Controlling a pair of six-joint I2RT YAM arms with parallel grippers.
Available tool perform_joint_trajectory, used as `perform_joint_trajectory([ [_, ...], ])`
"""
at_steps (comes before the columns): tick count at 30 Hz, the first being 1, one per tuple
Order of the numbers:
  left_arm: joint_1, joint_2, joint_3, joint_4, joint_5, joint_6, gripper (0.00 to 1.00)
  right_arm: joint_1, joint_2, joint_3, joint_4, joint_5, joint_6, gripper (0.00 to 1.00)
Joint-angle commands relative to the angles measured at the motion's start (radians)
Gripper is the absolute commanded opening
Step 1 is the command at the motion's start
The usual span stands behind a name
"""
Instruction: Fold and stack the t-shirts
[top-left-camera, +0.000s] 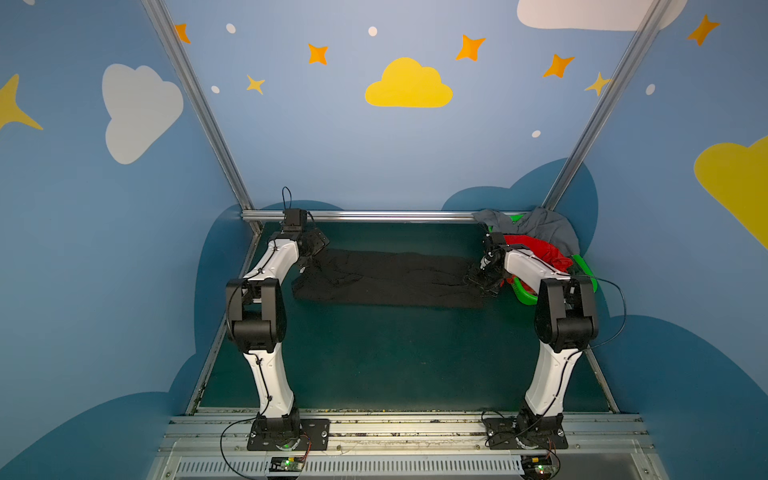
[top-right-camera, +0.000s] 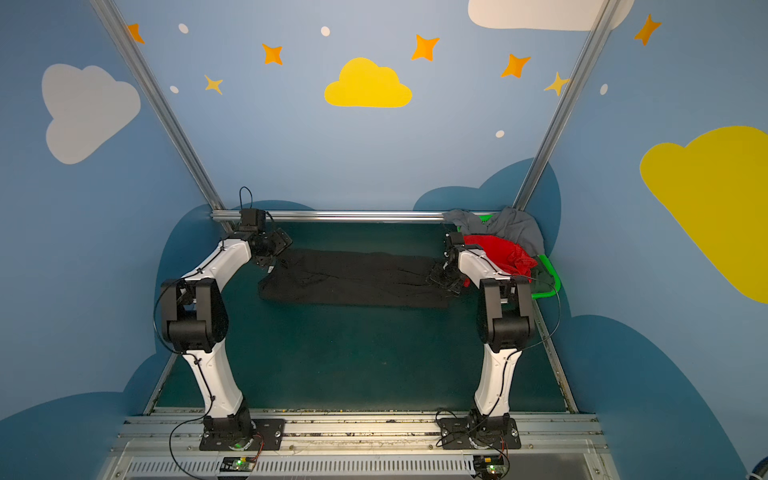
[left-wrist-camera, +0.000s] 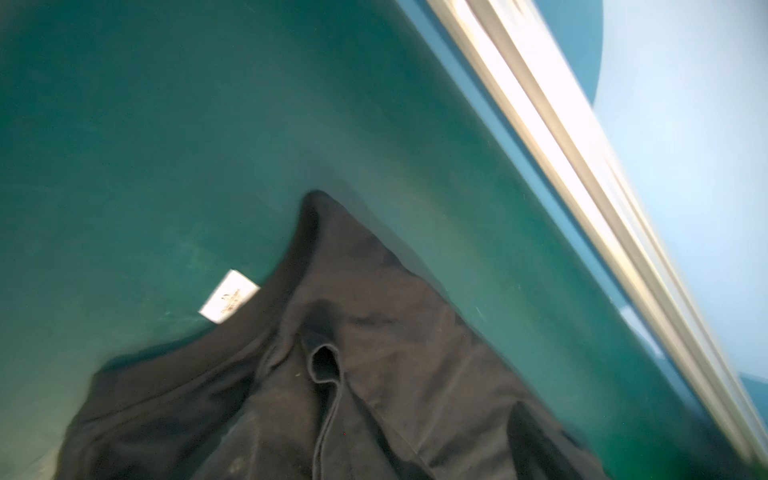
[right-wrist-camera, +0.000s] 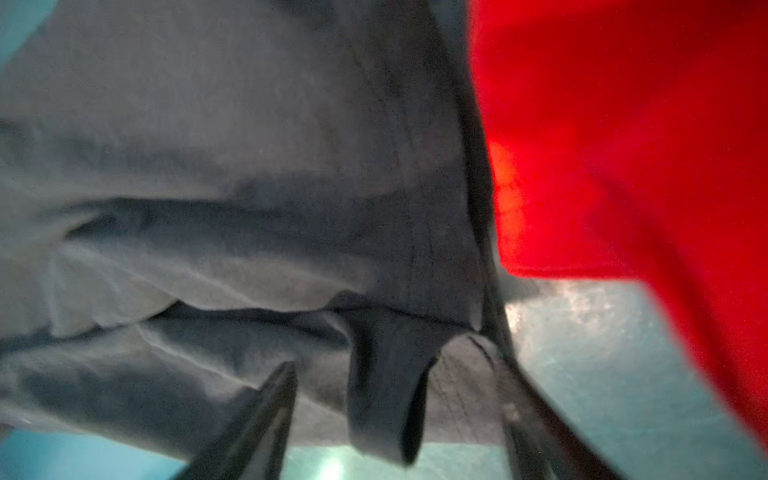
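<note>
Black t-shirt (top-left-camera: 390, 278) lies flat on the table (top-left-camera: 374, 365) as a long narrow band, with one end just beside the green basket (top-left-camera: 524, 296) and the other end far from it. The red t-shirt (top-left-camera: 536, 247) and the grey t-shirt (top-left-camera: 548, 228) are heaped in that basket, not folded. The right gripper (top-left-camera: 484, 282) sits low at the band's end nearest the basket. In its wrist view the fingers (right-wrist-camera: 266, 415) stand apart and pinch nothing. The left gripper (top-left-camera: 306, 262) is at the end farthest from the basket, near the white neck label (left-wrist-camera: 228, 301); if its fingers are apart, I cannot tell. I think the lengthwise fold is done. Next, one end must be pinched and carried over to the other.
</note>
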Motion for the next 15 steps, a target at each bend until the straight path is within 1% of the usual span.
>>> perform_joint_trajectory([
  [1,-0.033,-0.114,-0.045,-0.022,-0.111,0.074,0.98,0.002,-0.080,-0.021,-0.025,0.018,-0.016,0.84],
  [4,-0.054,-0.181,-0.117,-0.012,-0.090,0.061,0.97,0.009,-0.108,-0.032,-0.030,0.027,-0.025,0.89],
  [7,-0.089,-0.226,-0.186,0.003,-0.020,0.032,0.96,0.015,-0.139,-0.049,-0.033,0.037,-0.028,0.91],
  [10,-0.132,-0.242,-0.243,0.006,0.051,0.001,0.94,0.015,-0.174,-0.073,-0.031,0.037,-0.030,0.91],
  [15,-0.196,-0.254,-0.322,0.031,0.070,-0.064,0.89,0.010,-0.227,-0.120,-0.028,0.044,-0.029,0.91],
])
